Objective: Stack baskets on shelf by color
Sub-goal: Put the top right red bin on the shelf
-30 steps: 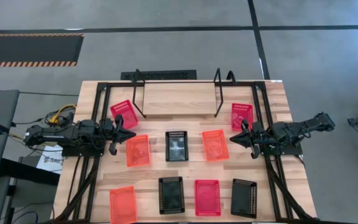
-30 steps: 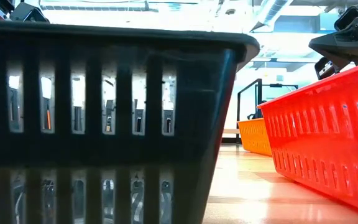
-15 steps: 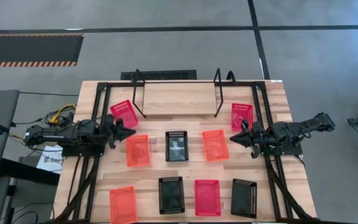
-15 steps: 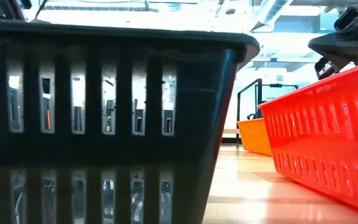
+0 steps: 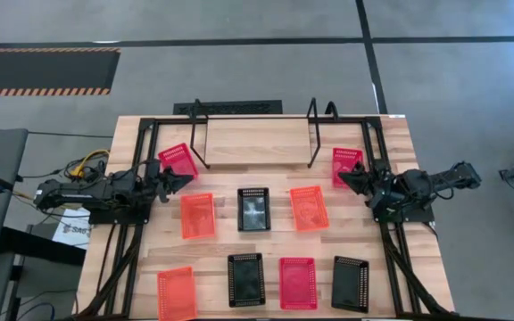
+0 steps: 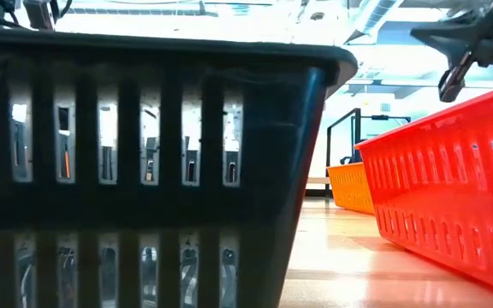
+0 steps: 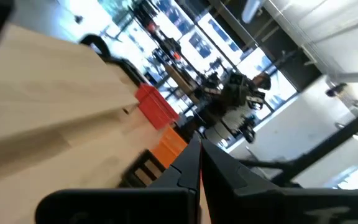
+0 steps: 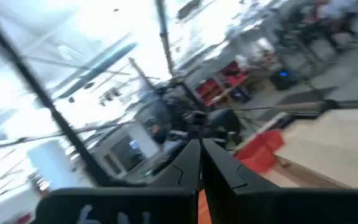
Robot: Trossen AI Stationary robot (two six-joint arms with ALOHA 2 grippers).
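**A:** What's on your feed?

**B:** I see the table, with the shelf empty at its far edge. 9 baskets lie loose: 2 red ones flank the shelf, the rest sit in 2 rows nearer me.

**A:** Grippers?

**B:** My left gripper is over the left red basket, jaws fully shut, empty. My right gripper is over the right one, jaws together, holding nothing.

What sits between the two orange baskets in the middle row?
In the high view, one black basket stands between the left orange basket and the right orange basket, apart from both.
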